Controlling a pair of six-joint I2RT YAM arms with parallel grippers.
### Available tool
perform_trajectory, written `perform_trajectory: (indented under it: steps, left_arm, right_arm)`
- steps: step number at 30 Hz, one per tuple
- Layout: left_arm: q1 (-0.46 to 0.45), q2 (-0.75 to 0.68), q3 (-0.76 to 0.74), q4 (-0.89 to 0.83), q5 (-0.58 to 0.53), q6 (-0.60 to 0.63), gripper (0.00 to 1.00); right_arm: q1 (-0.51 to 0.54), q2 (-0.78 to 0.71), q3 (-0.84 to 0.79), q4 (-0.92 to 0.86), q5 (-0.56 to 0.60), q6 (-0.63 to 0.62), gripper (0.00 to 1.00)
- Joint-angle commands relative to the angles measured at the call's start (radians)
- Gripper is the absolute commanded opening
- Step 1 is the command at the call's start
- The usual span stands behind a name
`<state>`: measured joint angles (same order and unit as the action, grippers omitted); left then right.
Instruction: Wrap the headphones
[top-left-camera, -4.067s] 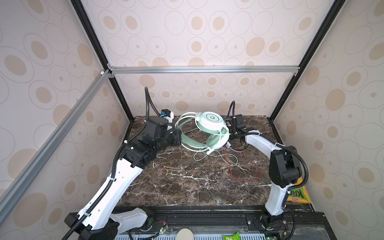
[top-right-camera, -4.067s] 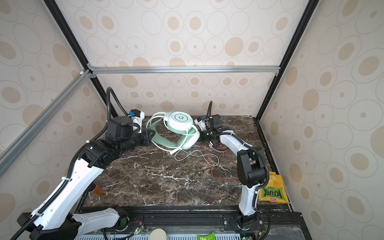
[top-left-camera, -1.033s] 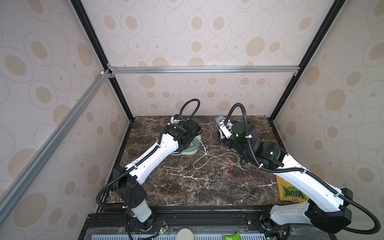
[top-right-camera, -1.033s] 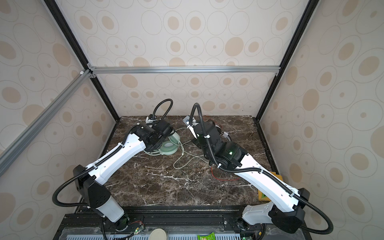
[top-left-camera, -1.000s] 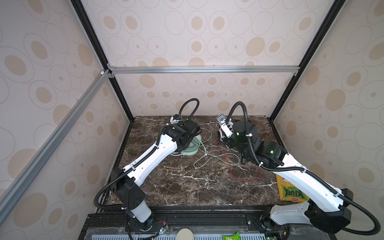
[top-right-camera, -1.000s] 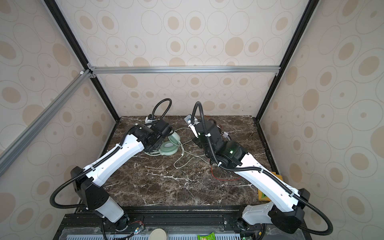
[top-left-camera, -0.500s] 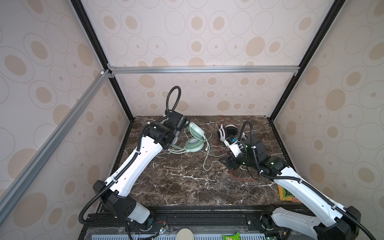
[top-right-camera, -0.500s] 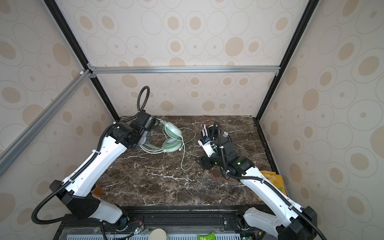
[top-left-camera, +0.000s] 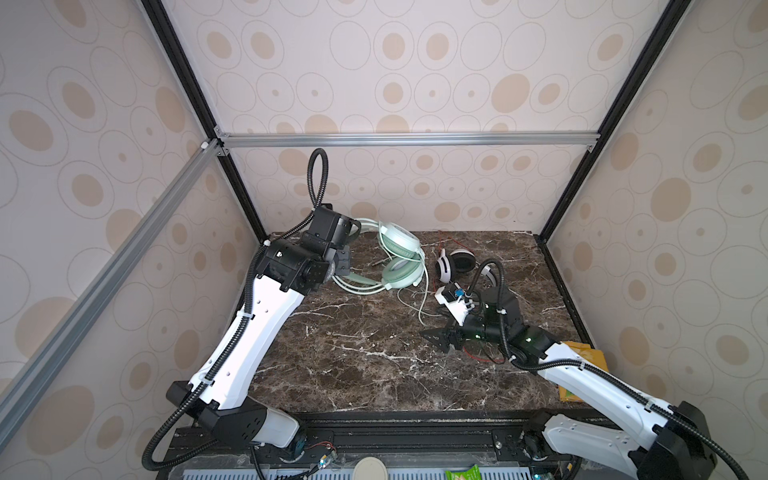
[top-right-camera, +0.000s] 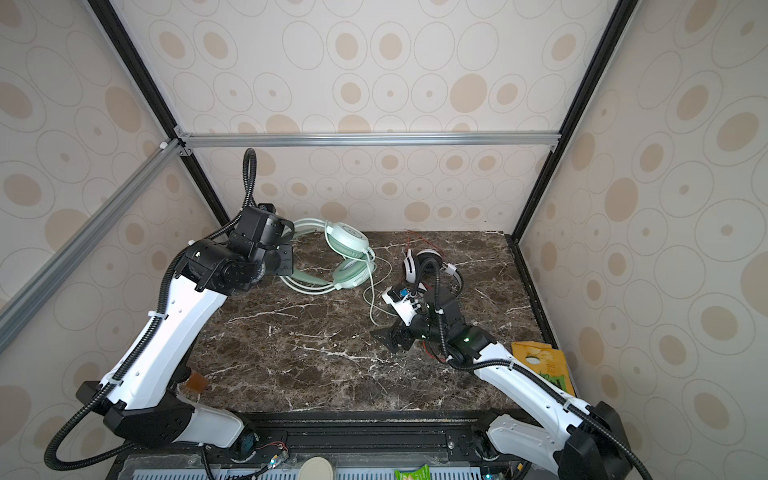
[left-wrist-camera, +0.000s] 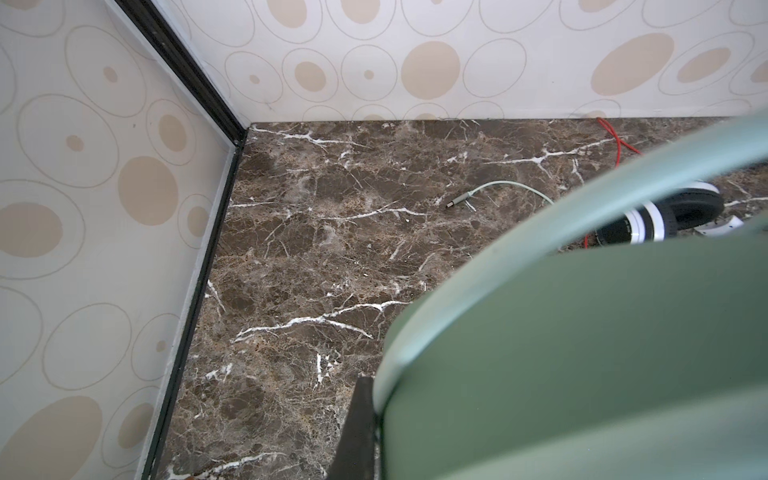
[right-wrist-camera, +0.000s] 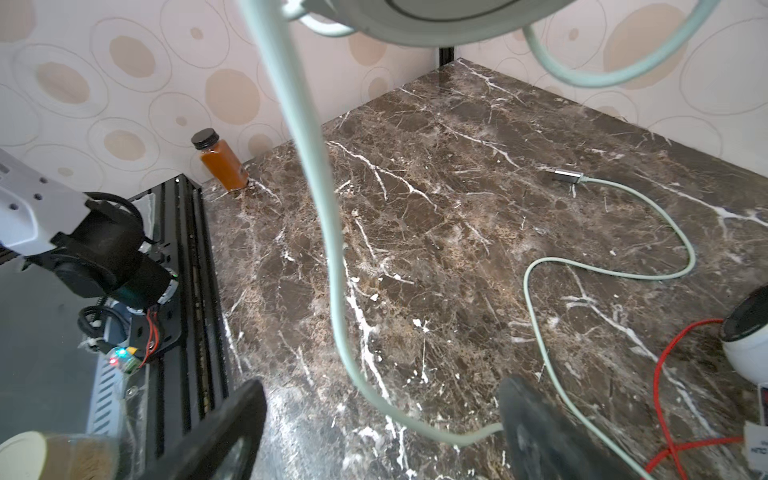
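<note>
While the mint-green headset (top-left-camera: 399, 257) hangs raised by its headband at the back of the marble tabletop (top-left-camera: 353, 374), its pale green cable (right-wrist-camera: 324, 208) droops from an ear cup in a slack loop. From there it trails over the stone to a plug (right-wrist-camera: 565, 176) lying free. The left gripper (top-left-camera: 343, 261) is clamped tight on the headband (left-wrist-camera: 582, 332), carrying the whole headset. The right gripper (right-wrist-camera: 374, 436) sits low near the table with its jaws spread wide and nothing in them. The cable passes down between them, close to one finger (right-wrist-camera: 536, 428), though whether it touches is unclear. The likeliest failure is a missed catch: the cable is thin and off-centre, so closing jaws may pinch only air or push it aside. A hard pull once it is gripped could twist the smooth curved band in the left grasp or swing the ear cups. Just beside the loop lie the white-and-black headset (top-left-camera: 457, 264) and its red cable (right-wrist-camera: 660, 374). A wide winding sweep could therefore snag the red strand, drag that headset, or knot the two leads together.
</note>
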<state>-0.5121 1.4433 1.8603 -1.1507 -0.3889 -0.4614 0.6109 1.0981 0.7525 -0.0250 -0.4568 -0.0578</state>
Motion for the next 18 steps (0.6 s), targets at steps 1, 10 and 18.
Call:
perform_trajectory:
  steps: [1,10,18]
  left_arm:
    - [0.006,-0.033,0.042,0.059,0.037,-0.049,0.00]
    - [0.019,-0.039,0.012,0.091,0.073,-0.060,0.00]
    - [0.029,-0.036,-0.001,0.116,0.103,-0.067,0.00]
  right_arm:
    - [0.007,0.053,0.069,0.080,0.014,-0.027,0.89]
    - [0.118,0.089,0.134,0.101,-0.015,-0.028,0.78]
    - [0.119,0.031,0.131,0.123,0.025,0.013,0.71]
